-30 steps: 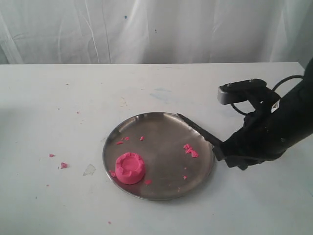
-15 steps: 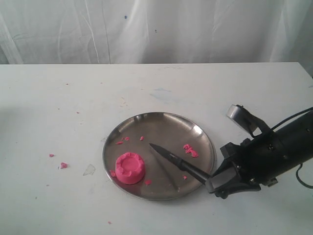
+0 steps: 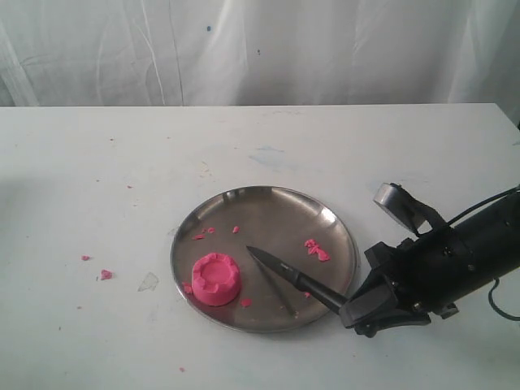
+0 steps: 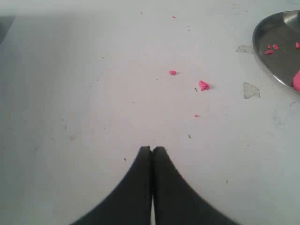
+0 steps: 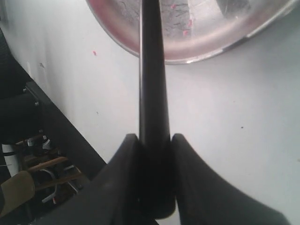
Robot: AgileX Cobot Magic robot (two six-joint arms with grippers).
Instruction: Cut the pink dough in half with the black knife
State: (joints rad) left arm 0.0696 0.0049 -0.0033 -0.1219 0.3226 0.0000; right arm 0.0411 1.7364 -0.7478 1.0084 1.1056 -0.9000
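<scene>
The pink dough is a thick round puck with a dented top, sitting at the front left of the steel plate. My right gripper is shut on the handle of the black knife, beside the plate's front right rim. The blade reaches over the plate, its tip pointing past the dough and a short way from it. In the right wrist view the knife runs from between the right gripper's fingers over the plate. My left gripper is shut on nothing above bare table; a sliver of the dough shows at the frame edge.
Small pink crumbs lie on the plate, and more crumbs dot the white table left of it. A white curtain hangs behind the table. Past the table edge, dark equipment shows in the right wrist view.
My right arm has dropped and swung the knife from the plate's right rim down over the plate, blade tip now pointing past the dough. The dough has not moved.
</scene>
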